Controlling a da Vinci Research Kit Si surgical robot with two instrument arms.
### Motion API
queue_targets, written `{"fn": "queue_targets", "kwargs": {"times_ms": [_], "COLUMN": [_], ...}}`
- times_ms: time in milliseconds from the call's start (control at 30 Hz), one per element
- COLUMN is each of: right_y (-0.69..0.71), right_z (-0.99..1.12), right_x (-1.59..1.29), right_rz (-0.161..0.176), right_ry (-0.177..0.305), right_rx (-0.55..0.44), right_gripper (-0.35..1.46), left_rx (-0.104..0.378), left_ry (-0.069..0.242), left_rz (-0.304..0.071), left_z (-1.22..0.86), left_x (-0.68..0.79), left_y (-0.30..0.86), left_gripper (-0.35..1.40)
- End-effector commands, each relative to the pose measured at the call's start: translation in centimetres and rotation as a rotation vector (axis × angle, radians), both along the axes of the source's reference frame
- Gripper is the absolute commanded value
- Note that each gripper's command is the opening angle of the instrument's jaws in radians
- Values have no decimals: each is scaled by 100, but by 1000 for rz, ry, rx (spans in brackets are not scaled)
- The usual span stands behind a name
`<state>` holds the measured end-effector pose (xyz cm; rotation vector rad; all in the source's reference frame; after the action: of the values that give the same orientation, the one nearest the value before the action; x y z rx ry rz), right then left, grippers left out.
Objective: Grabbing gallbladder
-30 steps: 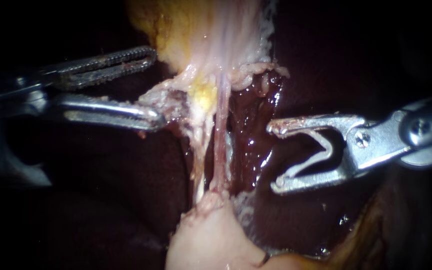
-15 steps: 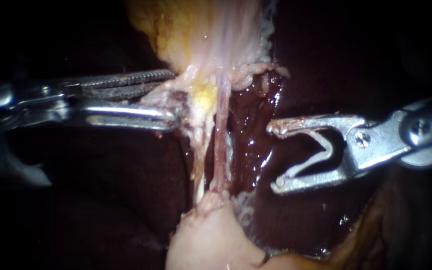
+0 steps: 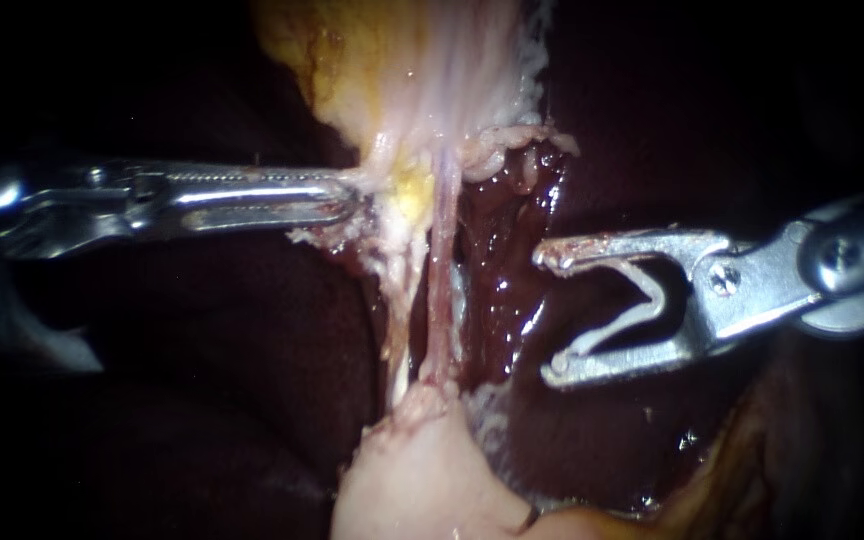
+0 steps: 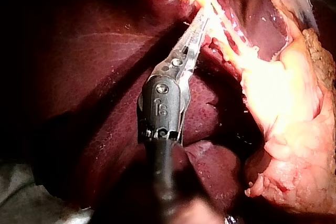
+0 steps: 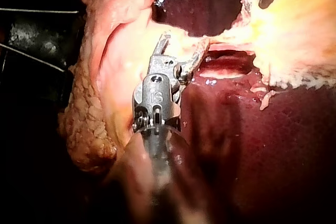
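**Jaws clamped on the gallbladder's lower edge**

Jaws of my left instrument (image 3: 337, 197) lie together on a fold of pale tissue at the lower left corner of the gallbladder (image 3: 422, 70), which hangs in from the top of the endoscope view. I judge the grip is taken low, where the sac narrows, so that a pull away from the gallbladder would stretch what hangs below it. The left wrist view shows the same bite, the tips buried in bright tissue.

Just below the gallbladder, two thin tubes (image 3: 440, 290) run side by side down to a pale lump (image 3: 412, 470). They look taut, and ragged strands cling to them just below my left jaws. Dark liver (image 3: 202, 350) lies behind and to both sides of the gallbladder, wet and glistening beside the tubes.

Beyond the tubes, on the far side from the grip, my right instrument (image 3: 548, 315) waits with its jaws apart, facing the tubes and holding no tissue. It stands clear of the gallbladder, so nothing blocks the hold. The tubes are the thing to spare if I pull.
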<state>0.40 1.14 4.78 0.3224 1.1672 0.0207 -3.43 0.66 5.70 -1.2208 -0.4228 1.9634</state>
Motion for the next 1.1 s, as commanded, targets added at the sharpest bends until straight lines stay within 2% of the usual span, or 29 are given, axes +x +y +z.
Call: {"fn": "queue_targets", "kwargs": {"times_ms": [33, 133, 433, 533, 600, 733, 800, 1000, 1100], "right_y": [0, 0, 0, 0, 0, 0, 0, 0, 0], "right_z": [0, 0, 0, 0, 0, 0, 0, 0, 0], "right_x": [0, 0, 0, -1, -1, -1, -1, -1, -1], "right_rz": [-1, -1, -1, -1, -1, -1, -1, -1, -1], "right_ry": [0, 0, 0, 0, 0, 1, 1, 1, 1], "right_rx": [0, 0, 0, 0, 0, 0, 0, 0, 0], "right_gripper": [46, 46, 46, 46, 46, 46, 46, 46, 46], "left_rx": [15, 38, 63, 73, 78, 76, 58, 39, 39], "left_ry": [-7, -11, -16, -23, -21, -39, -46, -61, -63], "left_rz": [-3, -3, -2, 5, 1, -42, -52, -76, -77], "left_z": [-3, -9, -21, -34, -47, -75, -87, -105, -107], "left_x": [1, 5, 16, 26, 35, 55, 64, 76, 77], "left_y": [1, 4, 9, 17, 27, 47, 55, 68, 70], "left_gripper": [-35, -35, -35, -35, -35, -35, -35, -35, -35]}}
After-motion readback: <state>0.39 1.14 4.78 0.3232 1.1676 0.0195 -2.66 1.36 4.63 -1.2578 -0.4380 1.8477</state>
